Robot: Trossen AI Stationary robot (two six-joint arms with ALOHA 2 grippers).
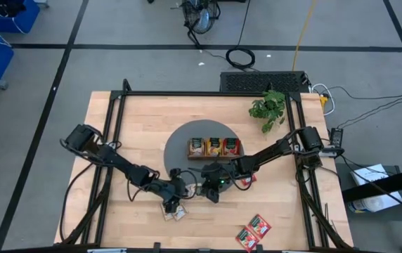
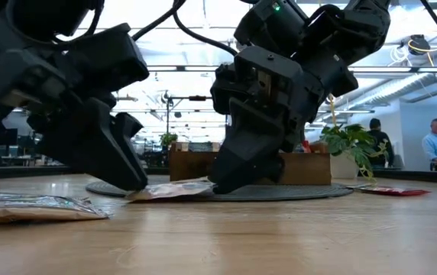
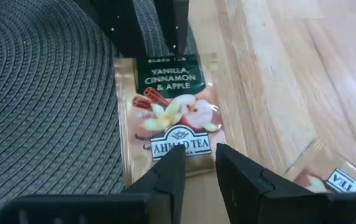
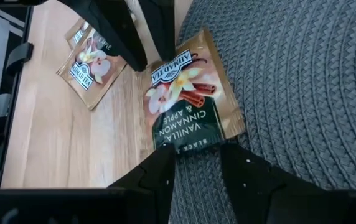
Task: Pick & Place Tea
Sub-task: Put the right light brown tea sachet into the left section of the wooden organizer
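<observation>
From the high view, both arms meet low at the six o'clock edge of the round grey mat (image 1: 180, 151). The left gripper (image 1: 180, 188) and right gripper (image 1: 210, 188) sit close together there, but what lies between them is hidden. The wooden tray (image 1: 215, 147) sits mid-mat with three filled compartments. Two beige sachets (image 1: 174, 211) lie on the table (image 1: 117, 126) at the left gripper's six o'clock, two red sachets (image 1: 254, 230) lie well off toward five o'clock, and a plant (image 1: 268, 107) stands at one o'clock.

Low view now: here's what overhead missed, a beige sachet (image 2: 174, 189) spanning the two grippers, its ends meeting both sets of fingertips at the mat's edge. A foil-edged sachet (image 2: 35, 206) lies on the table at nine o'clock. Two people stand in the room behind.

Left wrist view: the label reads vanilla, cinnamon and apple. The left fingers (image 3: 165, 180) are slightly apart at one end of the sachet, which lies half on the mat and half on wood.

Right wrist view: the right fingers (image 4: 159, 171) are likewise apart at the opposite end, and the spare beige sachets appear beyond.
</observation>
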